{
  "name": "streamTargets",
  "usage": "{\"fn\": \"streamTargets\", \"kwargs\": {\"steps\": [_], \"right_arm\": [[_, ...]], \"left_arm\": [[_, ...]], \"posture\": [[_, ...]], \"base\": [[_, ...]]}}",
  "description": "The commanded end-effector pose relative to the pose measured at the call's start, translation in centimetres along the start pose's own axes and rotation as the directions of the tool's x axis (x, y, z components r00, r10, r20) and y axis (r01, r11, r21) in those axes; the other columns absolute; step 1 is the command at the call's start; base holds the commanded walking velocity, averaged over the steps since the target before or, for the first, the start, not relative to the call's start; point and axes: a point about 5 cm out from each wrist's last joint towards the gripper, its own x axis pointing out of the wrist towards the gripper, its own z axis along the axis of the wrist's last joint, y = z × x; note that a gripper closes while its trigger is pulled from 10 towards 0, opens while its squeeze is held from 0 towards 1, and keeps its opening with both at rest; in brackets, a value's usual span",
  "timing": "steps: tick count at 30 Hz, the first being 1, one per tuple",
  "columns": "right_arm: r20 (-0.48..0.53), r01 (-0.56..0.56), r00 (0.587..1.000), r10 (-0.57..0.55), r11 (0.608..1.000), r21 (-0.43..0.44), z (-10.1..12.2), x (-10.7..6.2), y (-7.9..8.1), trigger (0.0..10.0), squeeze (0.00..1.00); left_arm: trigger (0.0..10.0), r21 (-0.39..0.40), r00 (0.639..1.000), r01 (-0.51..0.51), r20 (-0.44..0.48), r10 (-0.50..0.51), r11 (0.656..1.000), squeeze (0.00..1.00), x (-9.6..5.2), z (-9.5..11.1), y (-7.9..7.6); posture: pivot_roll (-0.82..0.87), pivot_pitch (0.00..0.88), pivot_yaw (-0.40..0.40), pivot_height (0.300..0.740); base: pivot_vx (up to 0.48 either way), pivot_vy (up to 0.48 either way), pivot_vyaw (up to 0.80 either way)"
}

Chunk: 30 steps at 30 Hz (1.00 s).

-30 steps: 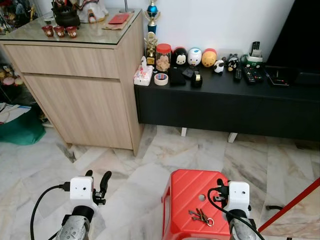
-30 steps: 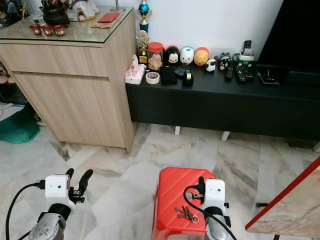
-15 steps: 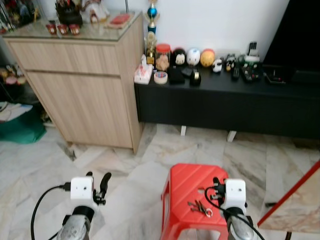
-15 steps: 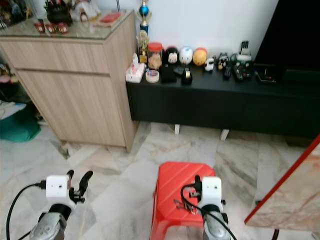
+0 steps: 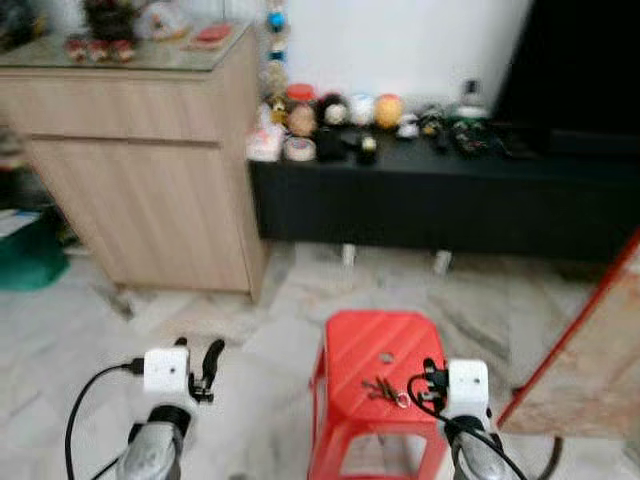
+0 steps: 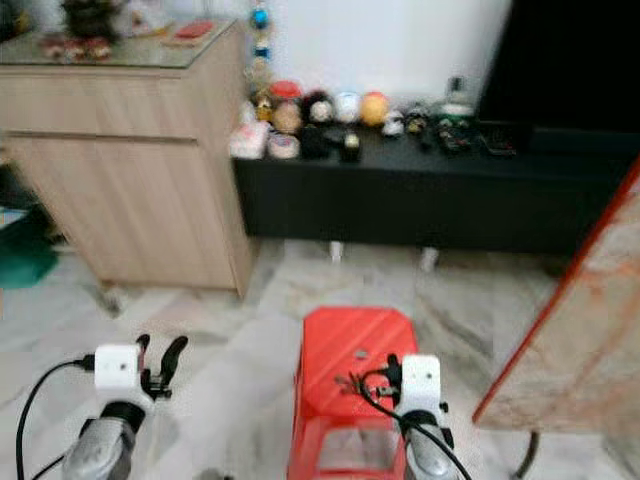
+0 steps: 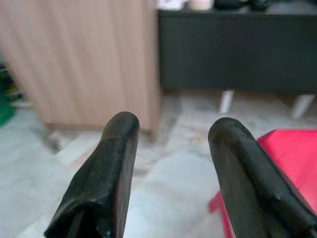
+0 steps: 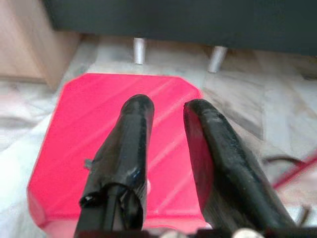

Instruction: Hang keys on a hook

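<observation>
A bunch of keys (image 5: 385, 390) lies on the top of a red plastic stool (image 5: 355, 350) on the marble floor, near its right front. My right gripper (image 5: 431, 372) hovers just right of the keys over the stool's right edge. In the right wrist view its fingers (image 8: 133, 134) stand a little apart above the stool top (image 8: 89, 114), holding nothing. My left gripper (image 5: 197, 348) is open over bare floor to the left of the stool, and its fingertips (image 7: 121, 134) are spread wide.
A light wooden cabinet (image 5: 140, 170) stands at the back left. Beside it is a low black console (image 5: 450, 200) with figurines and remotes on top. A marble slab with a red edge (image 5: 590, 360) leans in at the right. Something green (image 5: 30, 260) lies far left.
The whole picture has shifted and blurred: the camera has moved, and more of the stool and the slab at the right shows. Both grippers have moved lower and the keys lie as before.
</observation>
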Motion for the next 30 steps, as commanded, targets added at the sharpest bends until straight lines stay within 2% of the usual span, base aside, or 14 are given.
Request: {"fn": "streamTargets", "kwargs": {"steps": [1,11,20,22,30], "right_arm": [[-0.023,0.006,1.000,-0.006,1.000,0.013,-0.51,-0.23,-0.05,10.0,0.00],[-0.051,0.007,0.999,-0.006,1.000,0.010,-0.68,-0.03,0.02,10.0,0.00],[-0.063,-0.016,0.998,0.017,1.000,0.010,-0.90,-0.03,0.33,10.0,0.00],[-0.035,-0.031,0.999,0.032,0.999,0.020,-0.64,-0.08,0.58,10.0,0.00],[-0.067,-0.042,0.997,0.043,0.999,0.012,-0.99,-0.03,0.91,10.0,0.00]], "left_arm": [[10.0,-0.004,0.999,0.002,-0.041,-0.002,1.000,0.00,-0.40,-0.77,-0.15],[10.0,-0.005,0.999,0.001,-0.043,-0.001,1.000,0.00,-0.27,-0.84,-0.16],[10.0,-0.003,0.999,-0.003,-0.039,0.003,1.000,0.00,-0.19,-0.74,-0.14],[10.0,-0.001,0.999,-0.003,-0.036,0.003,1.000,0.00,-0.13,-0.64,-0.15],[10.0,0.005,0.999,-0.008,-0.031,0.008,1.000,0.00,0.06,-0.47,-0.02]], "posture": [[0.01,0.017,-0.021,0.665],[0.01,0.016,-0.021,0.665],[0.01,0.017,-0.021,0.631],[0.01,0.017,-0.021,0.631],[0.01,0.010,-0.018,0.631]], "base": [[0.000,0.000,0.00],[0.000,0.000,0.00],[0.000,0.000,0.00],[0.000,0.000,0.00],[0.000,0.000,0.00]]}}
